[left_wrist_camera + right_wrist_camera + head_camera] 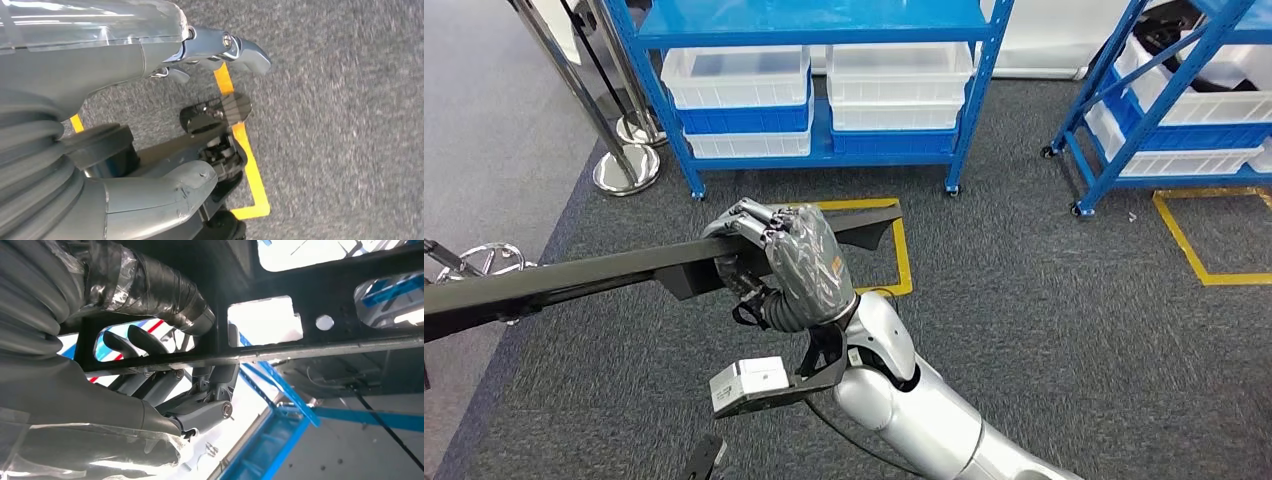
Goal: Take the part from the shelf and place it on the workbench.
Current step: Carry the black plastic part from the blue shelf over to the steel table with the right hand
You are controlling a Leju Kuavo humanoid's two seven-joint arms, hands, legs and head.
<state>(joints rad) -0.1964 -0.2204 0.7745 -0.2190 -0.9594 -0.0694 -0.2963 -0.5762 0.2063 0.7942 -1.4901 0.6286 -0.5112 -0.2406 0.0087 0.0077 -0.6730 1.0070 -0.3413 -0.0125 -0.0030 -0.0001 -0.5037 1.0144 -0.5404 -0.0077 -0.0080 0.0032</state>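
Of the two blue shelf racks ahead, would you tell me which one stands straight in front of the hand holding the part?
The left rack, its white bins facing squarely; the right hand holds the part before it. The other rack stands angled at the right.

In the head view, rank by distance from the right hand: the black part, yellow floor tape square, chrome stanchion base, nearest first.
1. Long black metal part: held in the right hand.
2. Yellow floor tape square: just behind the hand.
3. Chrome stanchion base: far left, beside the shelf.

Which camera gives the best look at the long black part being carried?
The head view: the long black part shows along its length, gripped by the right hand. The right wrist view shows its cut-out underside close up. The left wrist view shows none of it.
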